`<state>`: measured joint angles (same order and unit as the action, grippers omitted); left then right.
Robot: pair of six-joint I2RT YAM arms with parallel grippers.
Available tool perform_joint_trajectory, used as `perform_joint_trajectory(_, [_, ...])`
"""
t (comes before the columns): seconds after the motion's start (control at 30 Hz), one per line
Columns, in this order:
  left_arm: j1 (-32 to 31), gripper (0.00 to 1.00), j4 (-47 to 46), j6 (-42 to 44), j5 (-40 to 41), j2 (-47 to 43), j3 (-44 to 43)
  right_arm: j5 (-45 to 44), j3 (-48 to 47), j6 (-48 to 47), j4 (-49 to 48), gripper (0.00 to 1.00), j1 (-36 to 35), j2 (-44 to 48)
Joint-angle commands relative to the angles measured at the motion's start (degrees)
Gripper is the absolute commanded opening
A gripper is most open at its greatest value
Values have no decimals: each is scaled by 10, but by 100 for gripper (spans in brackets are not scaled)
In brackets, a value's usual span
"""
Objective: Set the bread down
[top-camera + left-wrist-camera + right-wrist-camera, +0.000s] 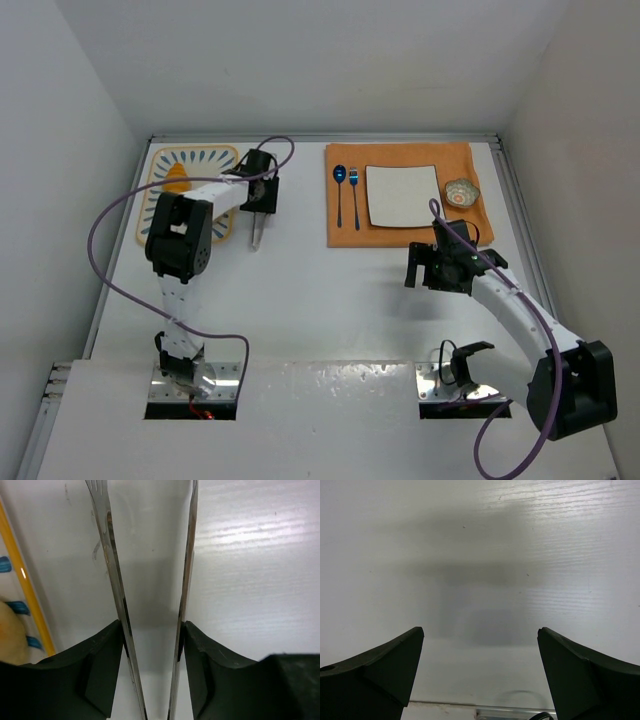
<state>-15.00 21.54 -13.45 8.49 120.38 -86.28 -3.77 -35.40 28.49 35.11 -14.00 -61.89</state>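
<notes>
One golden-brown piece of bread (176, 180) lies on a patterned tray with a yellow rim and blue marks (200, 158) at the back left. The edge of a second piece shows at the left of the left wrist view (9, 635). My left arm covers part of the tray. My left gripper (258, 196) (152, 625) is shut on metal tongs (257, 232) (114, 570), whose two arms stand apart and point over bare table just right of the tray. My right gripper (425, 268) (480, 632) is open and empty above bare white table.
An orange placemat (345, 235) lies at the back right with a white square plate (402, 195), a blue spoon (339, 190), a blue fork (354, 190) and a small patterned bowl (461, 192). White walls close in the table.
</notes>
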Motion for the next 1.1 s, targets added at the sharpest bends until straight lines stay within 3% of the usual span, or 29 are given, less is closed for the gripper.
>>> perform_joint_trajectory(0.0, [6,54,35,49,-13,-63,-49,-12,-17,-3,-9,96,0,11])
perform_joint_trajectory(0.13, [6,54,132,119,-49,-68,-139,-14,-14,-7,-13,96,0,13])
perform_joint_trajectory(0.33, [32,54,197,139,-130,-93,-187,-16,-1,-8,-20,96,-2,25])
perform_joint_trajectory(1.07, [59,57,241,156,-171,-87,-265,-20,38,2,-9,97,-1,75])
